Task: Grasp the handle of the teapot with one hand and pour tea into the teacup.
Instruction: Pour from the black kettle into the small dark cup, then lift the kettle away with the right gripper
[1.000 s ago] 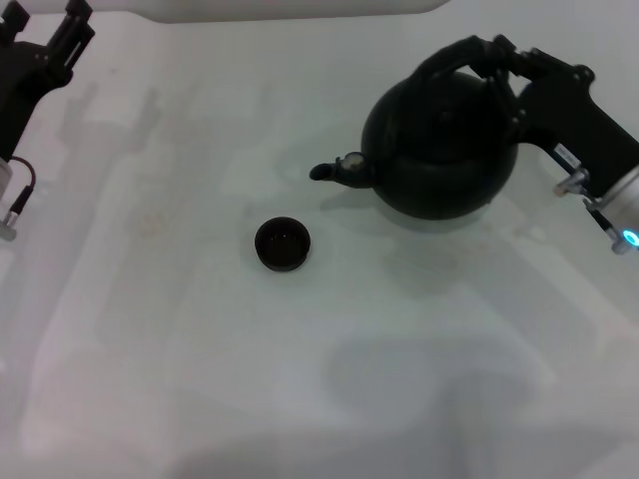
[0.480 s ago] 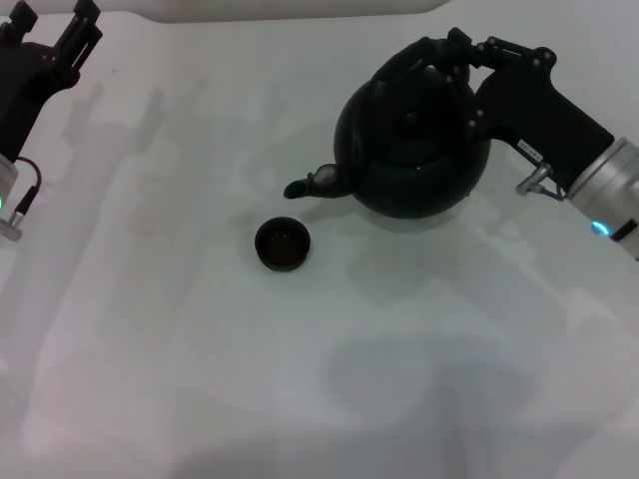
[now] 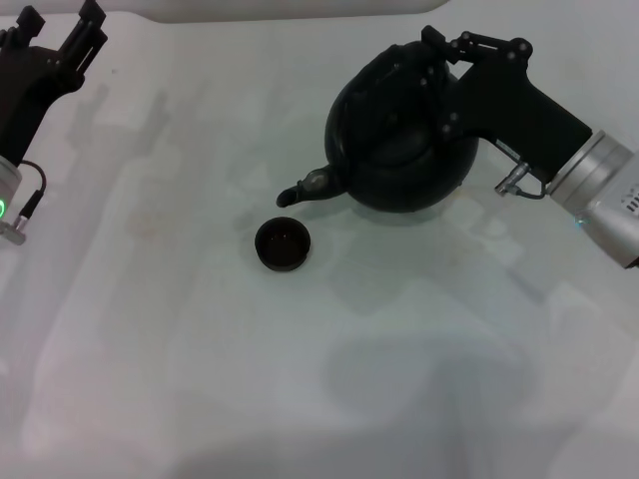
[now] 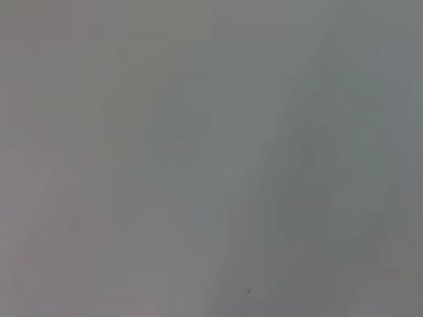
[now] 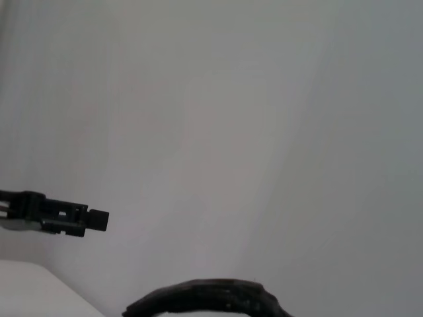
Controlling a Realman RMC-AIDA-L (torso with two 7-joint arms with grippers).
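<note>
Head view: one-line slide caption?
Right gripper holds the teapot by its handle, spout near the teacup; left gripper parked.

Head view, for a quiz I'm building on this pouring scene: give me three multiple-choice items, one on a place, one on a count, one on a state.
1. Where does the teapot's spout point?
A. Away from the teacup
B. Toward the robot's left, ending just above the teacup in the picture
C. Straight up

2. How many cups are on the table?
A. One
B. Two
C. Three

3. What is the right gripper doing?
A. Hanging open over the cup
B. Resting on the table
C. Shut on the handle

Answers:
1 B: the spout of the teapot ends just above the teacup in the picture.
2 A: only one cup shows on the table.
3 C: the right gripper clamps the handle; the left gripper sits far off at the table's left edge.
</note>
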